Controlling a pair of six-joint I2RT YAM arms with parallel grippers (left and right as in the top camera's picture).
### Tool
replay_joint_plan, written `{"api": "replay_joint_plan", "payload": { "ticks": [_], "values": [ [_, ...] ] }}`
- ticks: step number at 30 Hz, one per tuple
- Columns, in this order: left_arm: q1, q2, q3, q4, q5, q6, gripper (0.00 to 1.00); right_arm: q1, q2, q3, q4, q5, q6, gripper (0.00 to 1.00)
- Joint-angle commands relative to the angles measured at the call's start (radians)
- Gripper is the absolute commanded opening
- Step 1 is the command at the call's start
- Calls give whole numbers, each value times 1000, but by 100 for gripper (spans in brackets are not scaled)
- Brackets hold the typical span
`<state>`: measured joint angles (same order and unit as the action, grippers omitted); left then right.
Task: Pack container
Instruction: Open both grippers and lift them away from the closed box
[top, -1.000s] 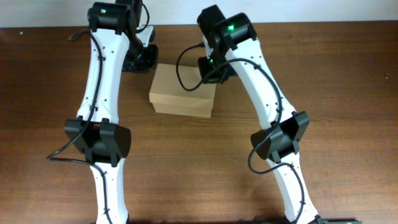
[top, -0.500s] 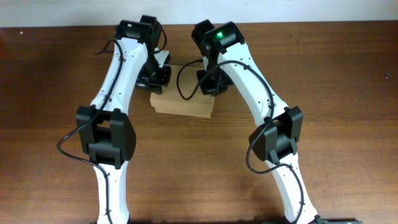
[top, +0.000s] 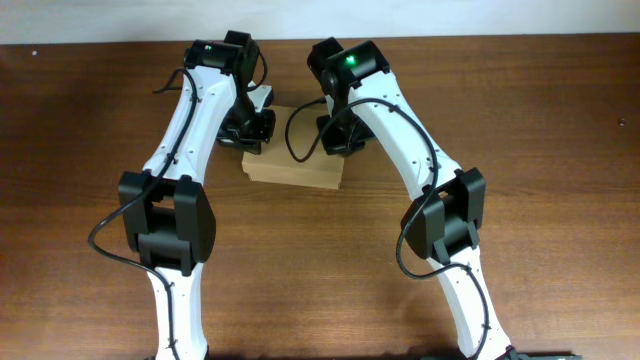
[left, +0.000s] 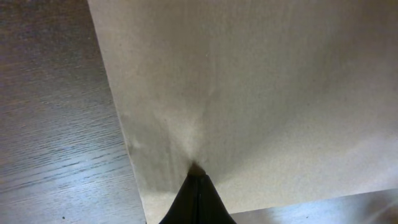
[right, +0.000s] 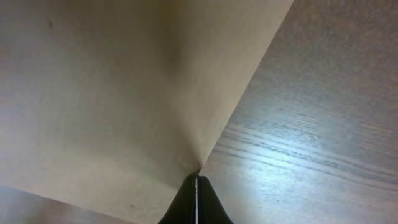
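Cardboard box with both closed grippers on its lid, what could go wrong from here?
The left gripper tip sits where the box lid looks slightly creased, so more pressure may dent it. The right gripper tip is right at the lid's edge and could slip off onto the table. Uneven pushing might also slide the box.

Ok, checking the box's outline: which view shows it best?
Overhead: the container shows its whole near side and both near corners. Each wrist view shows only a close patch of its top around one corner.
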<state>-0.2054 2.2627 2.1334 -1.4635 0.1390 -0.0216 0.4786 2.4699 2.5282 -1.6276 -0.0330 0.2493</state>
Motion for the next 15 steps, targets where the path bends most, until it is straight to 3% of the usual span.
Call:
{"api": "replay_joint_plan", "payload": {
  "ticks": [1,7,15],
  "values": [
    [14,-3,63,-13,-87,15,2,-48,-18,124,-24,74,-10,4],
    [56,-56,369,-49,-266,14,5,-190,-82,406,-71,94,-5,4],
    [185,-67,663,-60,-330,16,14,-427,-210,444,-71,93,-6,4]
  ]
}}
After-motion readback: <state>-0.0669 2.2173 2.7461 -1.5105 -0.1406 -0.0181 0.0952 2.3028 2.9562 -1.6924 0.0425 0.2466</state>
